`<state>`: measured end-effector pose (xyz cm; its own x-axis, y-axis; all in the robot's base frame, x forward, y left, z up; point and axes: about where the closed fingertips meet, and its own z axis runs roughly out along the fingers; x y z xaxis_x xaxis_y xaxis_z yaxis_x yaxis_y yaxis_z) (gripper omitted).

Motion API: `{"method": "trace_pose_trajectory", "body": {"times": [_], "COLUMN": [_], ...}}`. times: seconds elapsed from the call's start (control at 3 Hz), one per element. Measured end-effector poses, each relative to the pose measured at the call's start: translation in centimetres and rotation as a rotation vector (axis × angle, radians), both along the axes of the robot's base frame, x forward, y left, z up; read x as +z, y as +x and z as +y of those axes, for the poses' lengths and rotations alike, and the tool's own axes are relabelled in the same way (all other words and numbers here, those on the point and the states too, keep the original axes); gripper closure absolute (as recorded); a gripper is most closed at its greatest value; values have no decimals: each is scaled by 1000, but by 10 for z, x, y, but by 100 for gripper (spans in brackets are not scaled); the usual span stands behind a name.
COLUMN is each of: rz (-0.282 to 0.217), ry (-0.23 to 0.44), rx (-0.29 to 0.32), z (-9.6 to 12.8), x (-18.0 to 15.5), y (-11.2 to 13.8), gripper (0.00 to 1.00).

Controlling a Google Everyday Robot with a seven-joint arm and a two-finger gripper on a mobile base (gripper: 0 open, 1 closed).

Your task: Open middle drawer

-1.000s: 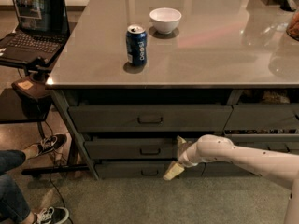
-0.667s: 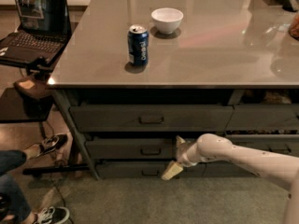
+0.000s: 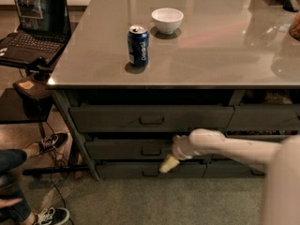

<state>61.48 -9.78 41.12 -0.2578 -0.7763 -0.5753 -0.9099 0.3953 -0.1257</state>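
The middle drawer point(image 3: 126, 149) is the dark front between the top drawer point(image 3: 150, 118) and the bottom drawer point(image 3: 140, 170), under the grey counter. Its small dark pull handle point(image 3: 151, 151) sits at its centre. The front looks flush with the others. My gripper point(image 3: 169, 153) is at the end of the white arm point(image 3: 234, 146) reaching in from the right. It sits against the middle drawer front, just right of the handle. Its fingers are spread one above the other, with the cream lower finger point(image 3: 168, 164) pointing down over the bottom drawer. Nothing is held.
On the counter point(image 3: 211, 55) stand a blue soda can point(image 3: 138, 45) and a white bowl point(image 3: 167, 20). A laptop point(image 3: 33, 25) sits on a side stand at the left. A person's sneakers point(image 3: 50, 142) and cables lie on the floor at the left.
My gripper has shifted a little left along the middle drawer front, closer to the handle. The drawers have not moved.
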Motion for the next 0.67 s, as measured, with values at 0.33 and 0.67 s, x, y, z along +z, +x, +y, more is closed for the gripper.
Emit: {"method": "trace_pose_trajectory", "body": {"times": [0.33, 0.67], "rz": [9, 9], "ry": [-3, -2], "rx": [43, 44], "z": [35, 35], "x": [-4, -4], "y": [5, 5], "gripper": [0, 0]}}
